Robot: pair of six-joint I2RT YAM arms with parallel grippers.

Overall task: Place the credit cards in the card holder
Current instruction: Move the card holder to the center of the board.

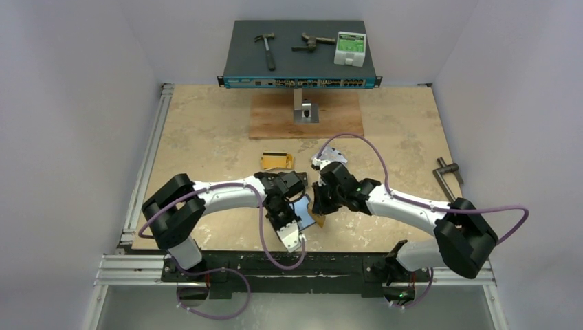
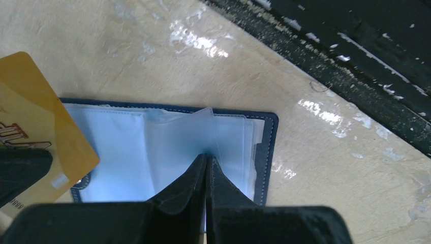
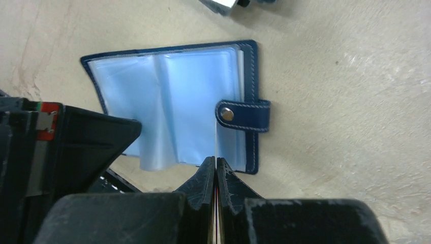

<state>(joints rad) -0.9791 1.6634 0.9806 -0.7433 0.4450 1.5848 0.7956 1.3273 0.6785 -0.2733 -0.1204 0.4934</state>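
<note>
The card holder (image 3: 250, 76) looks like stitched navy leather, its sleeves (image 3: 188, 101) glossy clear plastic; the counter (image 2: 330, 152) is smooth and shiny.

We take the network switch (image 1: 300, 81) at the far edge of the table (image 1: 206, 130) as our mark. On top of it we see a hammer (image 1: 265, 49), a grey tool (image 1: 311, 44) and a green-and-white box (image 1: 350, 48). Just in front of it lies a wooden board (image 1: 275, 118) bearing a small metal bracket (image 1: 305, 111). Well nearer and to its right lies a metal clamp (image 1: 448, 175).
</note>
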